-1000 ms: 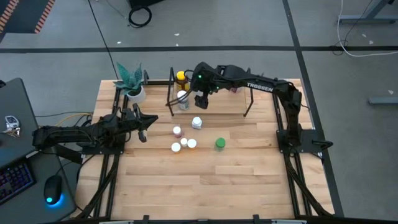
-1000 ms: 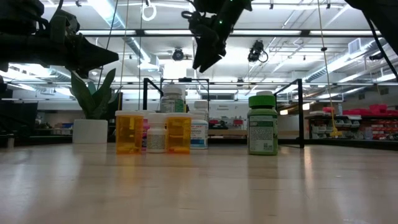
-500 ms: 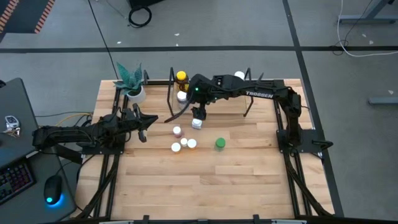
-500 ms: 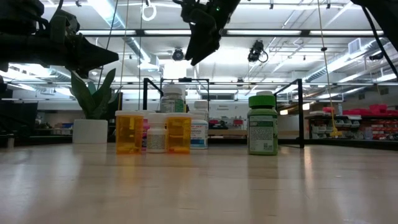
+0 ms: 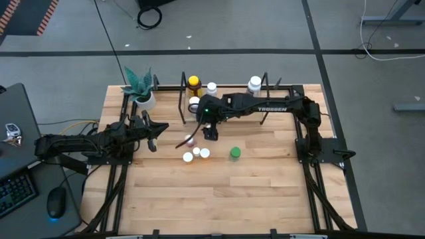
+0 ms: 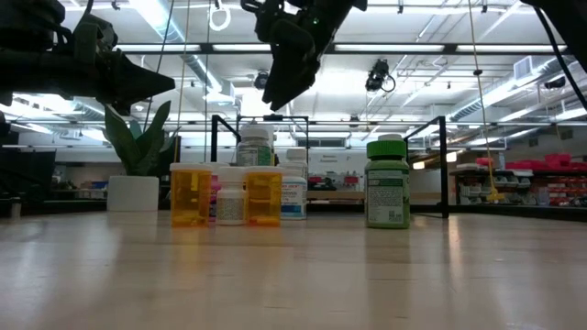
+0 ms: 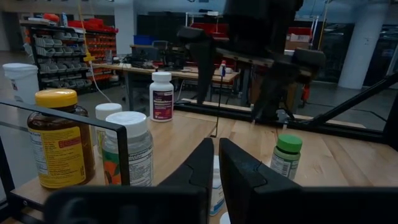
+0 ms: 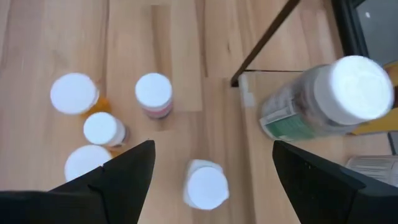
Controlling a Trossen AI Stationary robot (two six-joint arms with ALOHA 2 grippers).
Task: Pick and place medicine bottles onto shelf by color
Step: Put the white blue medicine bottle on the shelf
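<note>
— Biggest thing first?
— Wooden desk (image 5: 265, 179), carrying everything. On its far half, the shelf (image 5: 279, 88): thin black uprights and rails.

— Arms?
— Right gripper (image 5: 210, 133) reaching in from the right, hovering over loose bottles just in front of the shelf. Fingers (image 8: 118, 171) spread wide, empty, pointing down. Directly between them in the right wrist view, a white-capped bottle (image 8: 206, 185). Left gripper (image 5: 151, 143) parked at the desk's left side, above the surface, fingers (image 7: 200, 163) pressed together, nothing held.

— On the shelf?
— Yellow-capped amber bottle (image 5: 193, 82) at its left end; a clear bottle with a white cap (image 5: 194, 103) close by at the front rail; two more white-capped bottles (image 5: 212, 87) and (image 5: 254, 82) along the back.

— Loose on the desk?
— Green bottle (image 5: 235, 153) nearest the right arm's base side. Two orange bottles (image 6: 191, 195) and (image 6: 264, 196) with a small white one (image 6: 230, 199) between them in the low view. Pinkish bottle (image 8: 153, 93) near that cluster.

— Anything else?
— White pot with a plant (image 5: 141, 86) at the far left corner.
</note>
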